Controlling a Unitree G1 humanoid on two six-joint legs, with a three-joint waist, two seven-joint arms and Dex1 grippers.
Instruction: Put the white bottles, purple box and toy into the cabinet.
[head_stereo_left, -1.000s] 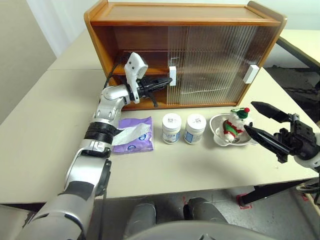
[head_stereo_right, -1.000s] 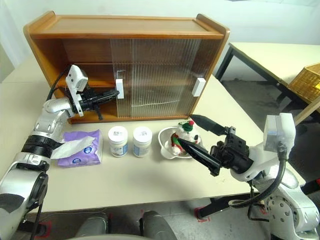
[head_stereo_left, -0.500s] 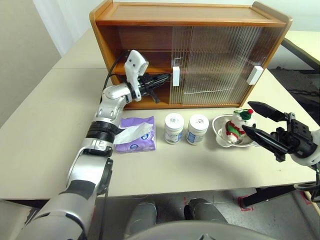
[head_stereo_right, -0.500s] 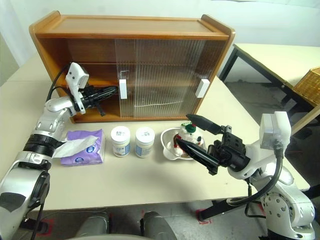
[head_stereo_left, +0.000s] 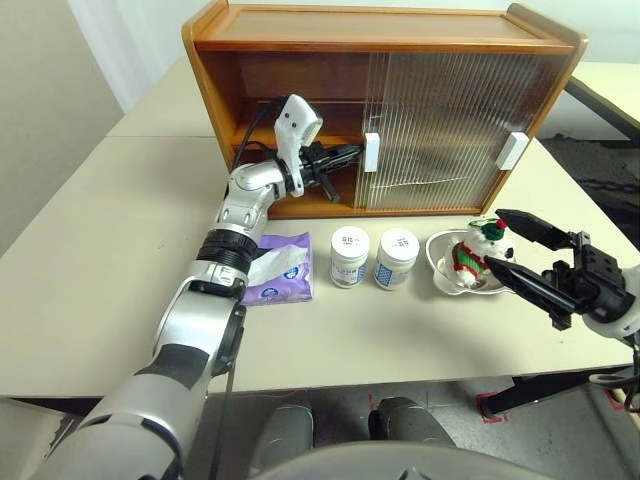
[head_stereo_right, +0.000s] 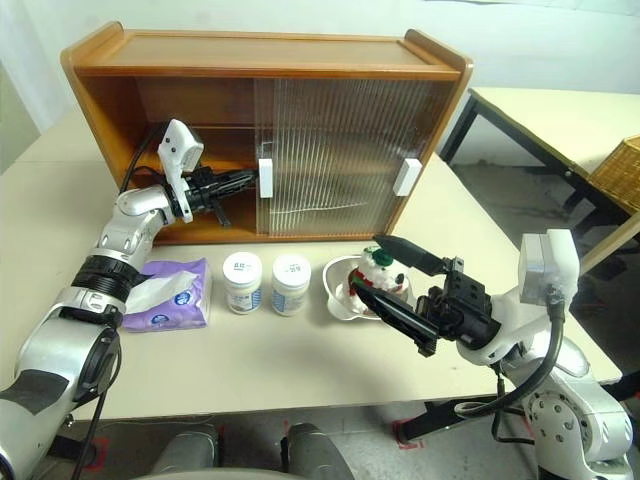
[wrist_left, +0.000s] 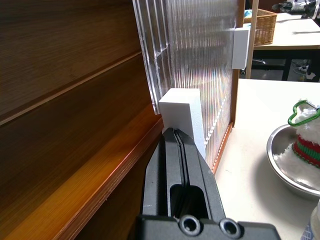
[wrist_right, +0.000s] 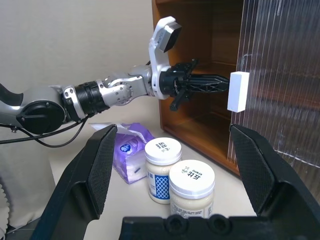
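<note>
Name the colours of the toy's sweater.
Red and green stripes on the toy; the left wrist view shows it best.

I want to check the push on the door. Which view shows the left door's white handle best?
The left wrist view: the white handle sits large against the shut left gripper. The eye views show it small; the right wrist view shows it side-on.

Ribbed doors blur the cabinet's right interior; toy cut off
</note>
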